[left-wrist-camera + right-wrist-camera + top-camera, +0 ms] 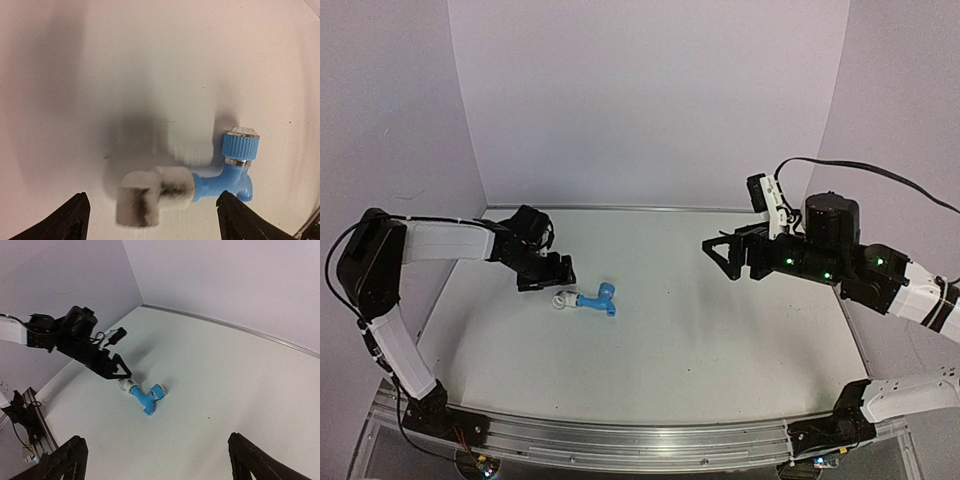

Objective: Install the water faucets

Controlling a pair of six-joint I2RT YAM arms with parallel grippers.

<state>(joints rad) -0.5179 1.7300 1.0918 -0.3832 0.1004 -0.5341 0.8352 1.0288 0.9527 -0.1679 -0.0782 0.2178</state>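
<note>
A light-blue water faucet (599, 298) with a ribbed knob lies on the white table, left of centre. Its stem meets a small white fitting (563, 299). In the left wrist view the faucet (235, 170) lies to the right and the white fitting (150, 192) is blurred. My left gripper (552, 278) hovers just up and left of the fitting, open (152, 227), with nothing between its fingers. My right gripper (722, 255) hangs open well off to the right. From its wrist view (160, 465) the faucet (148, 399) and the left gripper (117, 371) are far off.
White walls close the table (720, 340) at the back and both sides. A metal rail (620, 440) with the arm bases runs along the near edge. A black cable (880, 175) loops above the right arm.
</note>
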